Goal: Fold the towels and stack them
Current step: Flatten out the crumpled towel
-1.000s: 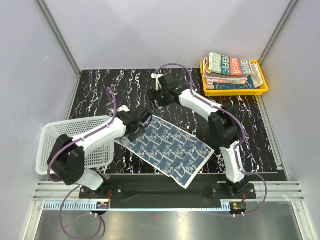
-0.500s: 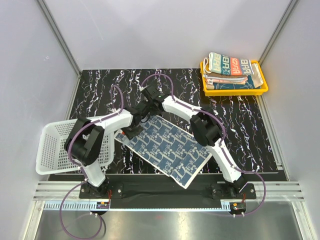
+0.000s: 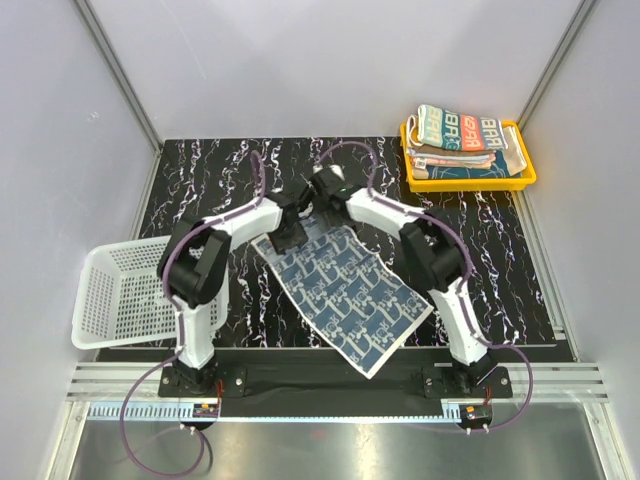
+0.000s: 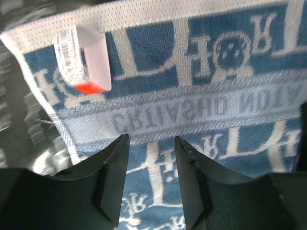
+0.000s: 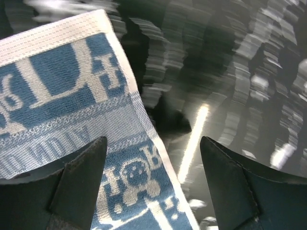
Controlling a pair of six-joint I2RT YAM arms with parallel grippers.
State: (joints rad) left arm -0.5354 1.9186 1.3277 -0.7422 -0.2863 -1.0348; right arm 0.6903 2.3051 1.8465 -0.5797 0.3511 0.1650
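Hovering over the navy towel [image 3: 350, 295]

It lies spread flat and askew on the black table [image 3: 200, 170], between the arms. The left gripper [image 4: 150, 139] stands partly open over the corner with the label [image 4: 84, 62], holding nothing. The right gripper [image 5: 153, 140] gapes wide above the other far corner, also empty. Folded towels [image 3: 465, 135] sit stacked in the yellow tray [image 3: 470, 184].
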